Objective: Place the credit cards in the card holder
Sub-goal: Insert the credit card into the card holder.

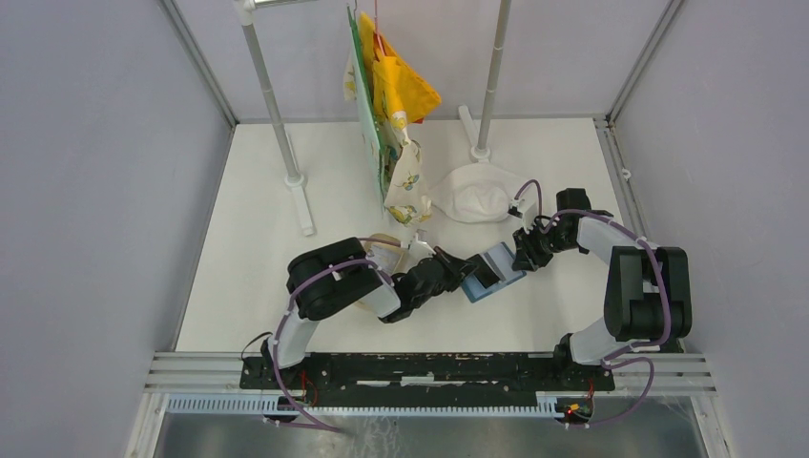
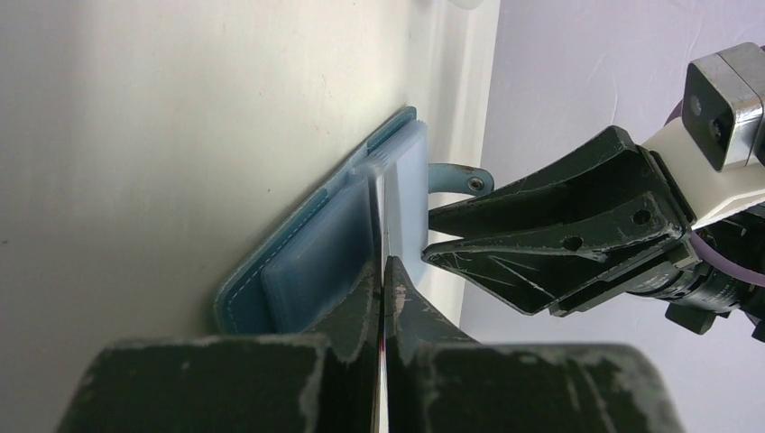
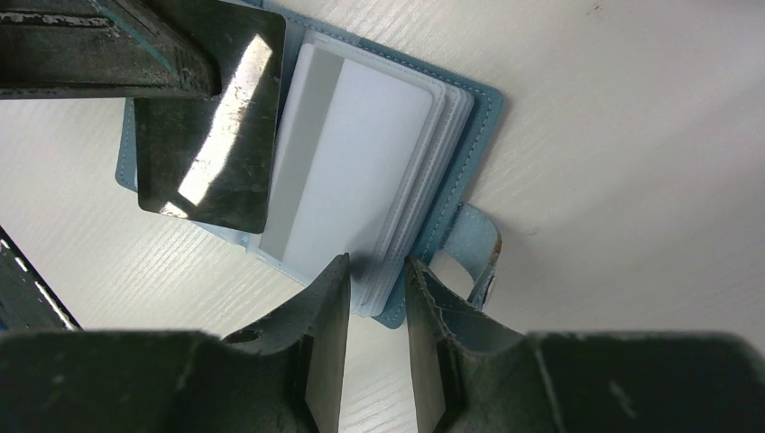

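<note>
Clamping a credit card (image 3: 207, 126) between the pressed-together jaws of the left gripper (image 2: 385, 266), edge-on in its own wrist view. Probably handling as light, stiff and slick: thin glossy black plastic with rounded corners, catching glare. Best taking it by one long side, leaving the leading edge free for a slot.

Just beyond, lying open on the white table (image 1: 238, 286), the card holder (image 1: 501, 262): soft blue stitched cover, floppy clear sleeves (image 3: 361, 171), snap tab (image 3: 474, 248) sticking out sideways.

Farther on, straddling the sleeve stack's edge with the right gripper (image 3: 377, 271), jaws part-closed, apparently keeping it open. Seeing a second card in a sleeve.
</note>
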